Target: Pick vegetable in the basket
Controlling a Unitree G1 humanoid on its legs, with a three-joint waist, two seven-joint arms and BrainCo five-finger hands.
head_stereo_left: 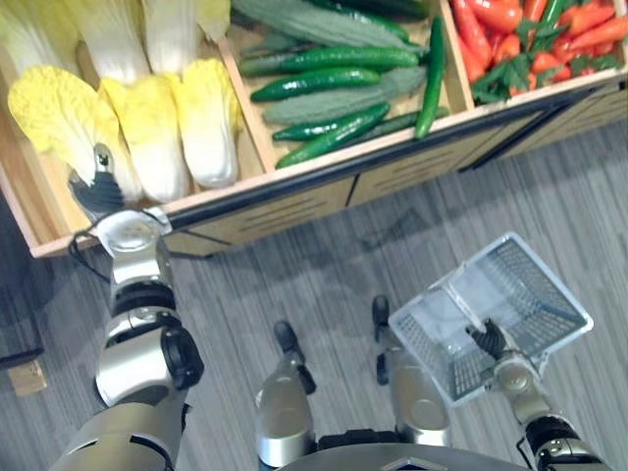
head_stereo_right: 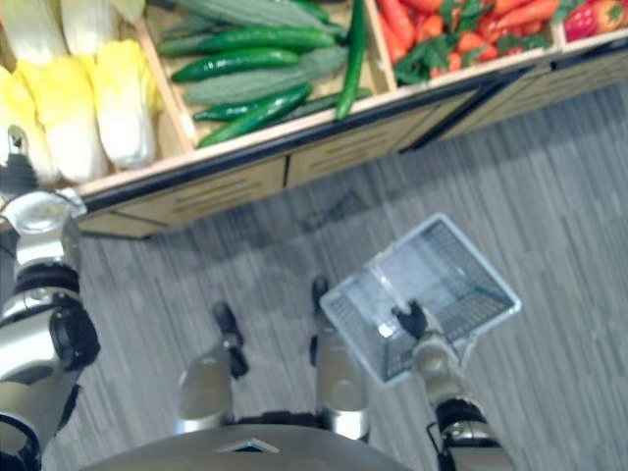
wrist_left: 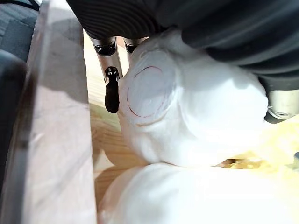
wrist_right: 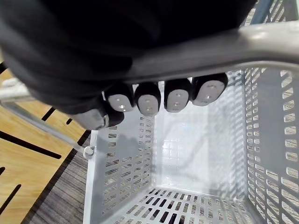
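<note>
Napa cabbage [wrist_left: 187, 107] lying in a wooden shelf bin [wrist_left: 56, 140], the left hand [wrist_left: 121, 18] on it.
Left wrist view: thumb and curled fingers [wrist_left: 111, 93] straddle its round cut base; the smooth, bulky head could slip from so shallow a hold. That base points toward the bin's rail, so its long axis likely runs back from there. Left eye view: the shopping basket [head_stereo_left: 530, 285] hangs well apart, lower right. Right wrist view: the right hand [wrist_right: 163, 100] clenches the basket handle [wrist_right: 210, 49].
</note>
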